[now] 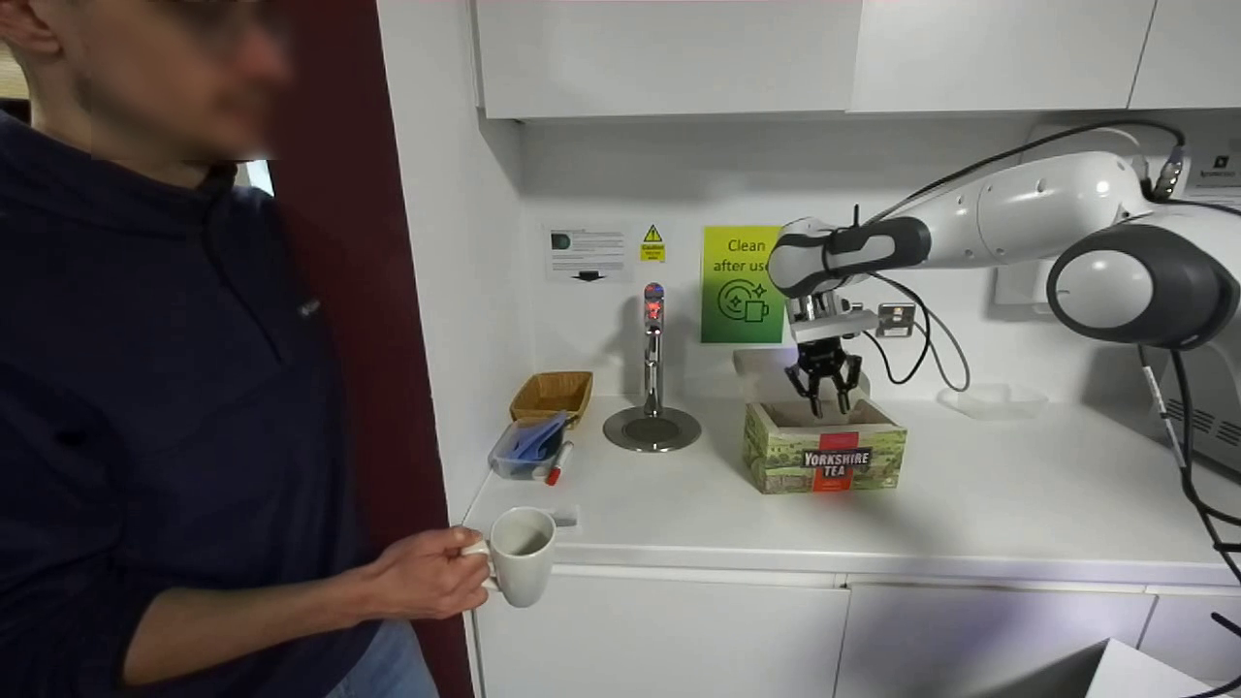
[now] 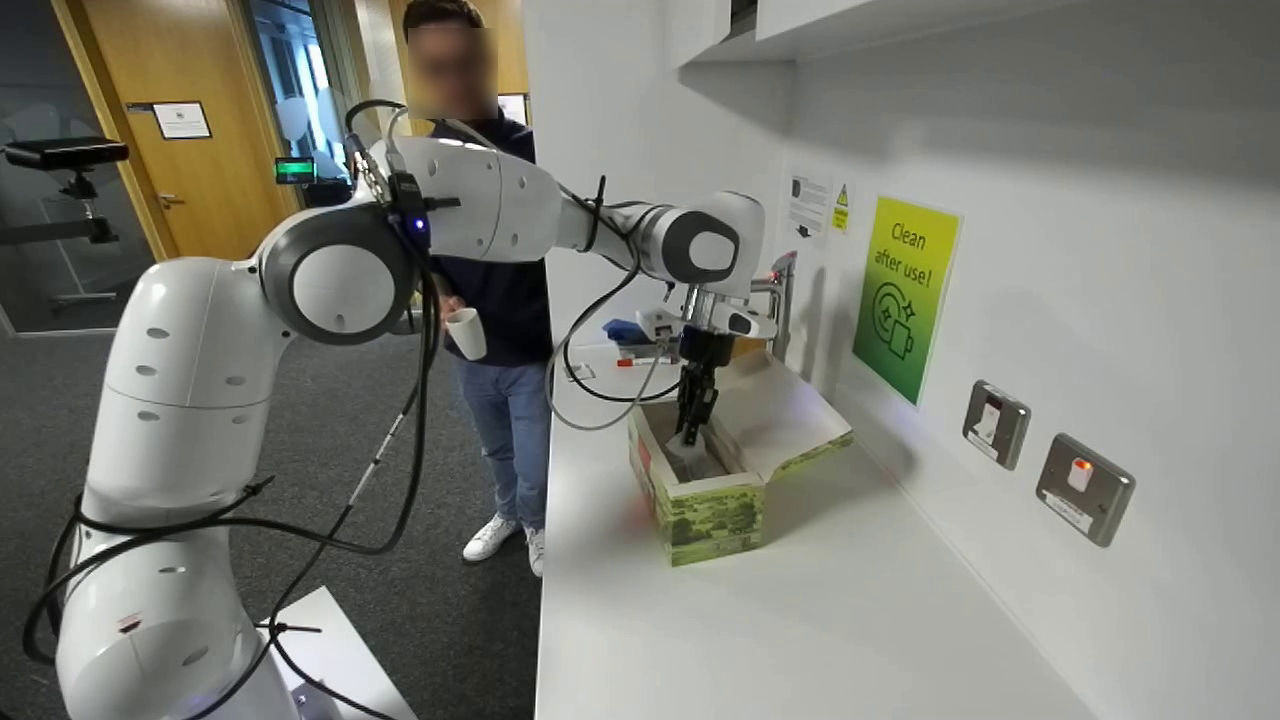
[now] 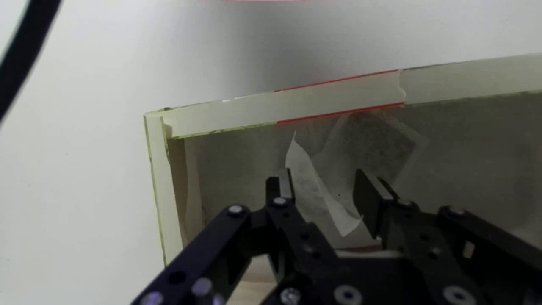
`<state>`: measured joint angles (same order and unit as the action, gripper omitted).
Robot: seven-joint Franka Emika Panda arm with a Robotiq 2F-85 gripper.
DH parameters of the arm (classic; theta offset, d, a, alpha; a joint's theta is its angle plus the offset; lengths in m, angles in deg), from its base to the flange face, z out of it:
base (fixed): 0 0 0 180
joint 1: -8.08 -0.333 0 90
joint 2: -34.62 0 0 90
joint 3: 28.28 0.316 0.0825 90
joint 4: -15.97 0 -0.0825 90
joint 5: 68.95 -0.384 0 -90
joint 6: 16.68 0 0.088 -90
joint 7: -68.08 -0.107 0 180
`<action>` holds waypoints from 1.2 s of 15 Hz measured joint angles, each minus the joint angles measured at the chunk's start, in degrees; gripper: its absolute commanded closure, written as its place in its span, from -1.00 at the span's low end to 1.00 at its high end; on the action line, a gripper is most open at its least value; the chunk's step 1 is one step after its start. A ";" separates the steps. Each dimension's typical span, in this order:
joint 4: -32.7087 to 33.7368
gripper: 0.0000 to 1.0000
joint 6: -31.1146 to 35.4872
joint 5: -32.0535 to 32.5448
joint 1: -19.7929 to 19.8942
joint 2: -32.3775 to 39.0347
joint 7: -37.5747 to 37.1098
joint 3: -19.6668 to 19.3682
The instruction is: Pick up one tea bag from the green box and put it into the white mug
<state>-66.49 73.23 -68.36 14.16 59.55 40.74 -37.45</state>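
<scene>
Green box (image 1: 824, 463), marked "YORKSHIRE TEA" — gripper (image 1: 831, 412) at its mouth.
Jaws stand partway apart, tea bag (image 3: 311, 190) between, ungripped — wall poster (image 2: 907, 300) reads "Clean after use!"

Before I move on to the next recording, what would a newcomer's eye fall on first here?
Probably the white robot arm stretched over the counter, its black claw pointing down at the open green box; in the wrist view, a pale tea bag shows between the parted jaws. Next would come the man beside the counter, holding a white mug, then perhaps the yellow-green "Clean after use!" sign on the wall.
</scene>
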 measured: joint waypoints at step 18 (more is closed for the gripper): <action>2.67 0.99 0.00 -0.04 -0.10 -1.06 0.00 0.00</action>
<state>-63.82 73.23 -68.40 14.07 58.49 40.74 -37.45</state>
